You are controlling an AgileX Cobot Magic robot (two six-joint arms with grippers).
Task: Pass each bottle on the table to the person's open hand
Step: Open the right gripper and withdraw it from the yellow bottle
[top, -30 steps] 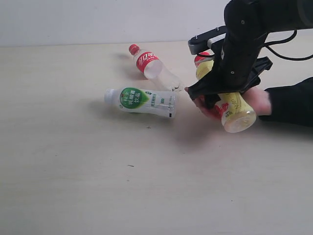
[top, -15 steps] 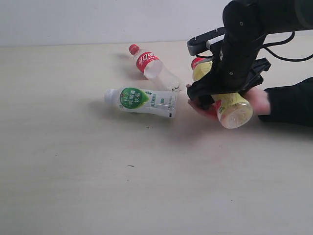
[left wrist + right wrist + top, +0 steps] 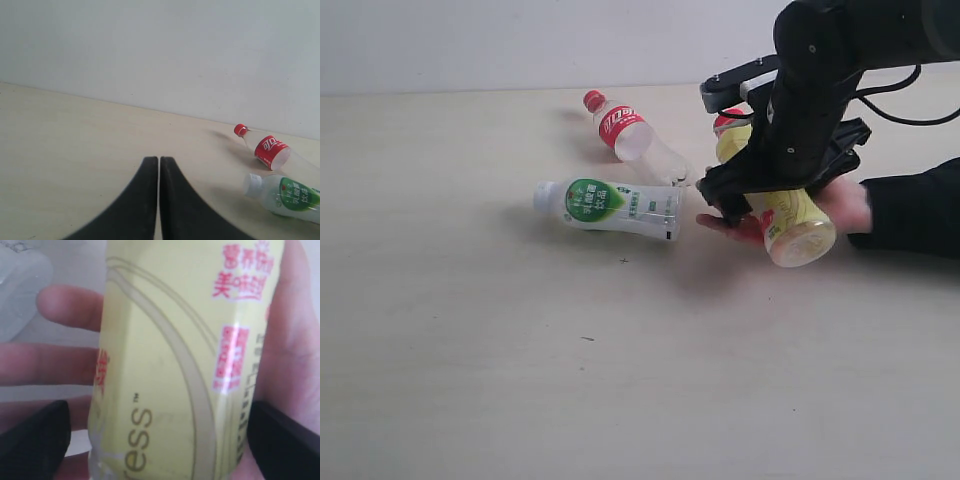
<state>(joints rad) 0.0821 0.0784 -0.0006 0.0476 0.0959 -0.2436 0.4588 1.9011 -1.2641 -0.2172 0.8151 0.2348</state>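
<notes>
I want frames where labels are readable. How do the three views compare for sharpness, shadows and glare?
Exterior view: even light, sharp, soft shadows beside the green-label bottle. Left wrist view: sharp, but the left gripper is featureless black. Right wrist view: the yellow bottle fills the frame, its print slightly soft, the hand behind blurred.

It seems to be a robotics lab. A cabled black robot arm (image 3: 820,80), upper right, hangs over a bare counter (image 3: 470,380) and blank wall (image 3: 520,40).
</notes>
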